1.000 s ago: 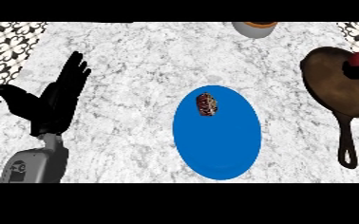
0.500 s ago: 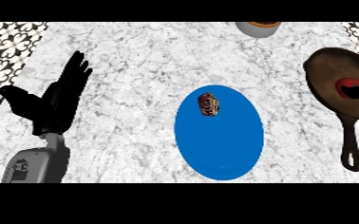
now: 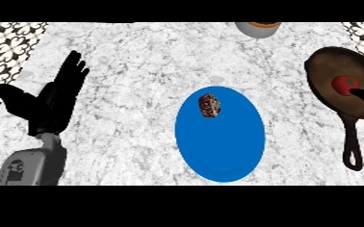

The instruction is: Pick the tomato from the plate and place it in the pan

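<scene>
The red tomato lies inside the dark pan at the right edge, its long handle pointing toward me. Only a black sliver of my right hand shows at the frame's edge, against the tomato's lower right side; the remainder is out of view. The blue plate sits mid-counter and carries a small brown lumpy item near its upper left. My left hand rests open at the far left, fingers up, well away from the plate and the pan.
A grey bowl with an orange rim stands at the counter's back, between the plate and the pan. A patterned floor borders the marble counter at the upper left.
The tomato has come down from the pan's upper right edge into the pan's middle. The left hand has stayed where it was.
</scene>
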Tool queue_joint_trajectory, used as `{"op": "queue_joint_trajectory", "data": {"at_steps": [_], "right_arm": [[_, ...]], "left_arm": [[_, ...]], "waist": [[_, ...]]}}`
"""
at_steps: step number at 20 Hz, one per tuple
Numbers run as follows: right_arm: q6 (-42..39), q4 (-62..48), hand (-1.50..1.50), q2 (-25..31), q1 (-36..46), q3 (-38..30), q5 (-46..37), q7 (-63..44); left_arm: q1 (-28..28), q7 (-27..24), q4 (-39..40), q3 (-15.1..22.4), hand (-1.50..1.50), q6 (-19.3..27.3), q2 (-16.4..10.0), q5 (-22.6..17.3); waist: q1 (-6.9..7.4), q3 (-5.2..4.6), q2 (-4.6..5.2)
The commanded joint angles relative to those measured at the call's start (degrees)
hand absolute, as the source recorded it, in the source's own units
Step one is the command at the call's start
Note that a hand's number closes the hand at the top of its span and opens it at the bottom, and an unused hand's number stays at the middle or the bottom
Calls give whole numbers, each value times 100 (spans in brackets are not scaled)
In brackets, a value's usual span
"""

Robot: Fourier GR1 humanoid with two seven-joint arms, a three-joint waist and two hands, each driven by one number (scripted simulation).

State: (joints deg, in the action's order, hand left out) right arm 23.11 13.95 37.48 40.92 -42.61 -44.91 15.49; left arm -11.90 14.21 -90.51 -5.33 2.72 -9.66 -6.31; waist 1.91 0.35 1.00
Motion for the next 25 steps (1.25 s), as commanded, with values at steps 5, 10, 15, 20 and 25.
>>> {"op": "queue_joint_trajectory", "data": {"at_steps": [5, 10, 15, 20, 25], "right_arm": [[-1108, 69, -150, 466, -379, -1313, 1565, 1142], [-2379, 100, -150, 666, -1381, -1754, 2240, 2114], [-3484, 49, -150, 971, -1950, -1817, 2623, 2410], [-3705, 389, -150, 852, -2516, -1549, 2962, 2678], [-3582, 1179, -150, 493, -2792, -1283, 3397, 2310]], "left_arm": [[51, 9, -16, -136, 0, 43, -59, -13], [217, -89, 33, -156, 0, -22, -70, -10], [36, -246, 359, -196, 0, -27, -32, 13], [123, 99, -101, -89, 0, 64, 51, 40], [328, -358, 136, -126, 0, 38, 125, 165]], "waist": [[-152, -7, -48], [-288, -26, -104], [-219, -26, -83], [-193, -32, -100], [-211, -39, -106]]}}
